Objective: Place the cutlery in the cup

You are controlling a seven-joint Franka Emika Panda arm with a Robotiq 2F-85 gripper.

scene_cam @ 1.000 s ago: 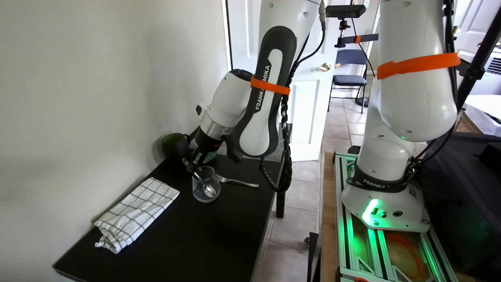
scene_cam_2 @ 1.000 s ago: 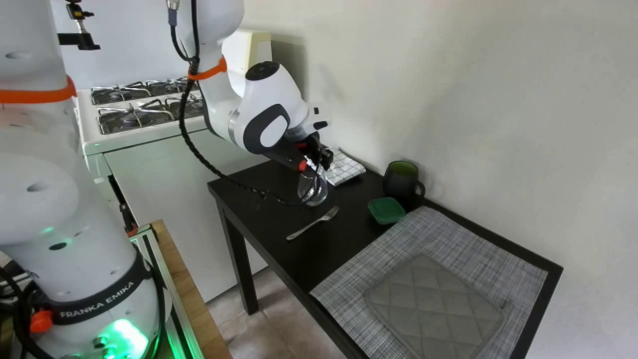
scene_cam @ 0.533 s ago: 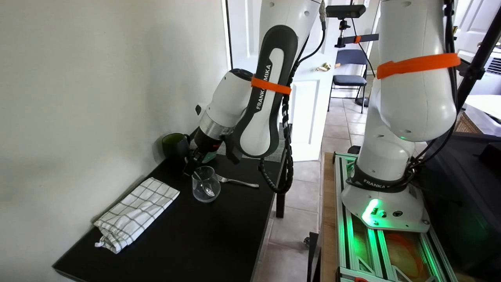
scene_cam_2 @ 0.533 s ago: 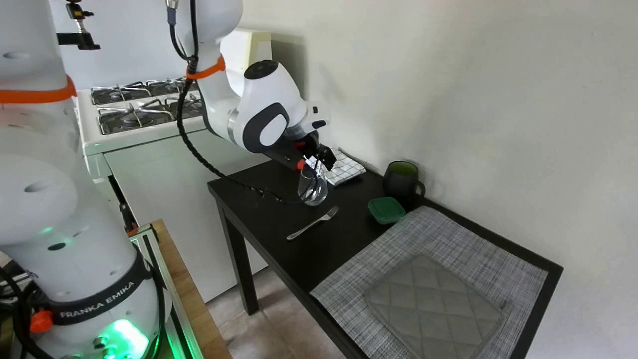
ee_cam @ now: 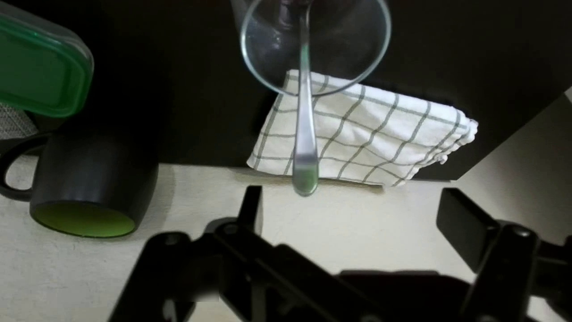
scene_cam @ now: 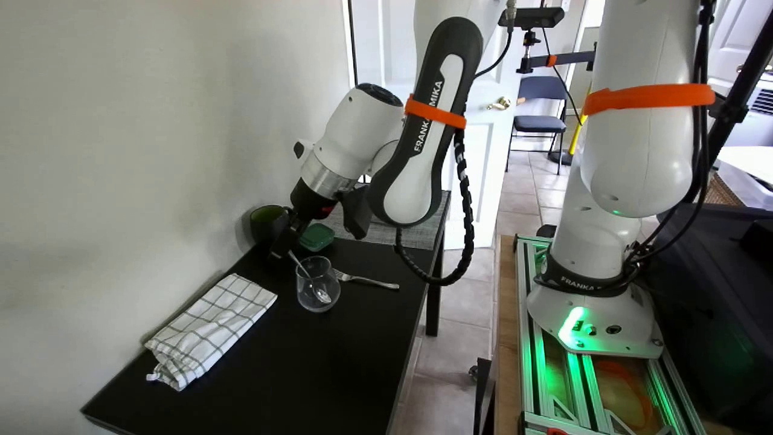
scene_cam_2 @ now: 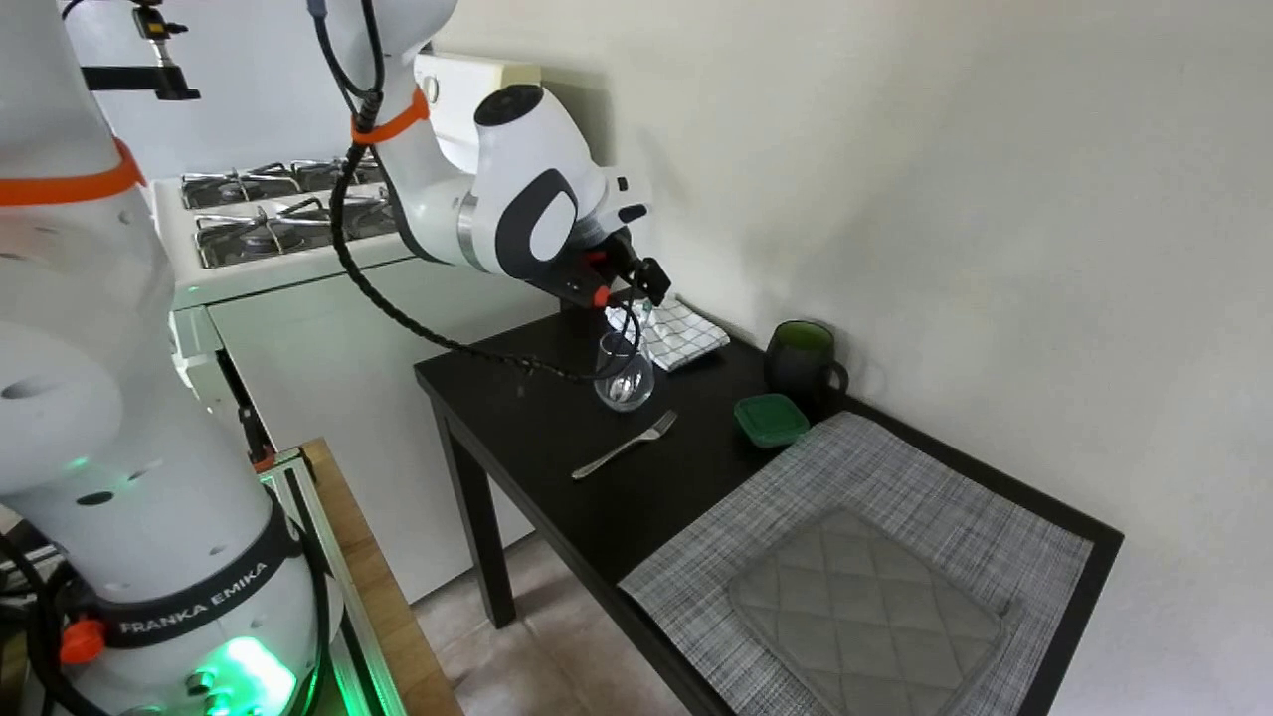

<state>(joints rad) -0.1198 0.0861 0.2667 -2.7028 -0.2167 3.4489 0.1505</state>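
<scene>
The cup, a clear stemless glass [scene_cam: 333, 285], stands upright on the black table, with a silver spoon [scene_cam: 323, 296] leaning inside it, bowl down. Its handle [ee_cam: 305, 134] sticks out over the rim in the wrist view. A silver fork [scene_cam_2: 627, 445] lies flat on the table beside the glass in both exterior views. My gripper [ee_cam: 351, 205] is open, its fingers [ee_cam: 467, 228] wide apart with nothing between them. In an exterior view the gripper [scene_cam: 281, 246] hangs just above and beyond the spoon's handle end, apart from it.
A folded checked cloth [scene_cam: 211, 329] lies along the wall near the glass. Against the wall stands a dark mug [scene_cam_2: 799, 363] with a green inside. Close to it are a green-lidded container [scene_cam_2: 771, 420] and a grey woven mat [scene_cam_2: 895, 462] with a quilted pad.
The gripper has opened and let go of the spoon, which stays leaning in the glass. The arm has risen and drawn back from the handle. Glass and fork have not moved.
</scene>
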